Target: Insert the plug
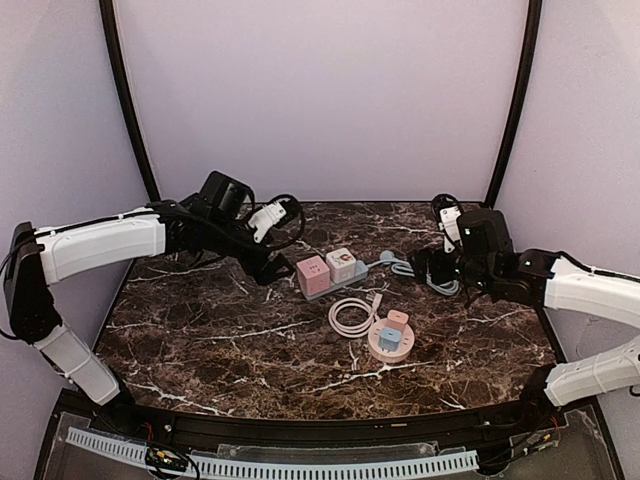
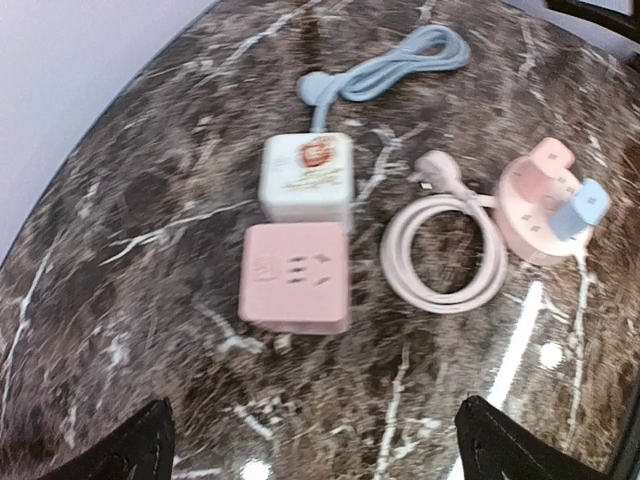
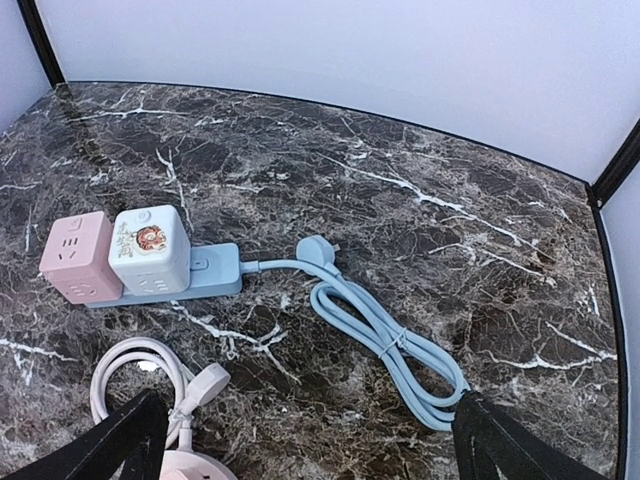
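Worktop (image 1: 200,340) of dark veined marble carries everything in a cluster at its middle, with broad bare stone toward the left and near edges. The left pincer (image 2: 315,455) hangs over the marble with its jaws spread wide and nothing between them, short of the pink cube (image 2: 295,275); a band of bare stone separates them. The right pincer (image 3: 315,445) is likewise spread wide and holds nothing, above the near end of the blue cord (image 3: 385,335).

The power strip (image 3: 215,272) lies slantwise. The pink cube and a white cube (image 3: 150,248) sit side by side on it, touching, and one section at the cord end is uncovered. The blue cord loops off to the right, and its blue plug (image 3: 318,250) lies flat just beside the strip's end.

The pink plug (image 3: 208,381) lies loose on the marble in front of the strip, apart from it. It ends a coiled pink cord (image 1: 350,317) that leads to a round pink hub (image 1: 388,338) nearer the front edge. Behind the strip, bare marble runs to the back edge at the wall (image 1: 320,100). Right of the blue cord it runs to the black pole (image 3: 615,165) at the corner.
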Available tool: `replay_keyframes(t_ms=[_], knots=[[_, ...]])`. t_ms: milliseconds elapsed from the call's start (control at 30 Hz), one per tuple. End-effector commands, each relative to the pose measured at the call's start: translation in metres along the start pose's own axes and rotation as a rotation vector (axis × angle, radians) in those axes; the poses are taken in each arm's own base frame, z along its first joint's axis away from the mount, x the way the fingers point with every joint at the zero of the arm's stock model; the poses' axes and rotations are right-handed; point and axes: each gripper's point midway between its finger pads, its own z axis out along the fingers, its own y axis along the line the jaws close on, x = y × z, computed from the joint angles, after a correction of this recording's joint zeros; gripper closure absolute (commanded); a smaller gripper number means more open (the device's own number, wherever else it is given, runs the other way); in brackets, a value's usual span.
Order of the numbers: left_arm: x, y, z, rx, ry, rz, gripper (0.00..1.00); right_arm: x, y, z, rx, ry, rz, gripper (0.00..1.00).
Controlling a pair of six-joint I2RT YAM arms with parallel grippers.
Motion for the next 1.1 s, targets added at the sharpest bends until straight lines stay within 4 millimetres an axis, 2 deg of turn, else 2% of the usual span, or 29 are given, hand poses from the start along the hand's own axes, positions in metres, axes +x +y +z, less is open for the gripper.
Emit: replay_keyframes(t_ms=[0, 33, 67, 267, 400, 533, 633, 733, 967, 1067], knots=[[0.008, 0.058, -0.031, -0.302, -0.093, -0.139, 0.01, -0.026, -0.005, 0.003, 0.011, -0.044, 0.054, 0.01], [0.009, 0.075, -0.046, -0.382, -0.121, -0.170, 0.01, -0.030, -0.007, 0.004, 0.019, -0.049, 0.062, 0.01], [0.024, 0.078, -0.045, -0.408, -0.100, -0.190, 0.01, -0.033, -0.012, 0.006, 0.036, -0.052, 0.076, 0.01], [0.076, 0.129, -0.097, -0.726, -0.120, -0.319, 0.01, -0.045, -0.052, 0.011, 0.146, -0.097, 0.141, 0.01], [0.113, 0.159, -0.129, -0.913, -0.146, -0.393, 0.01, -0.046, -0.079, 0.011, 0.192, -0.173, 0.159, 0.01], [0.154, 0.186, -0.148, -1.049, -0.174, -0.493, 0.01, -0.037, -0.098, 0.006, 0.258, -0.293, 0.111, 0.01], [0.182, 0.194, -0.148, -1.068, -0.184, -0.538, 0.01, -0.028, -0.108, -0.001, 0.278, -0.385, 0.076, 0.01], [0.191, 0.201, -0.145, -1.057, -0.232, -0.525, 0.01, -0.018, -0.121, -0.002, 0.300, -0.422, 0.062, 0.01], [0.201, 0.209, -0.143, -1.122, -0.277, -0.435, 0.01, 0.003, -0.144, 0.015, 0.354, -0.366, 0.016, 0.02], [0.201, 0.212, -0.132, -1.078, -0.263, -0.414, 0.01, 0.011, -0.153, 0.018, 0.341, -0.368, 0.006, 0.01]])
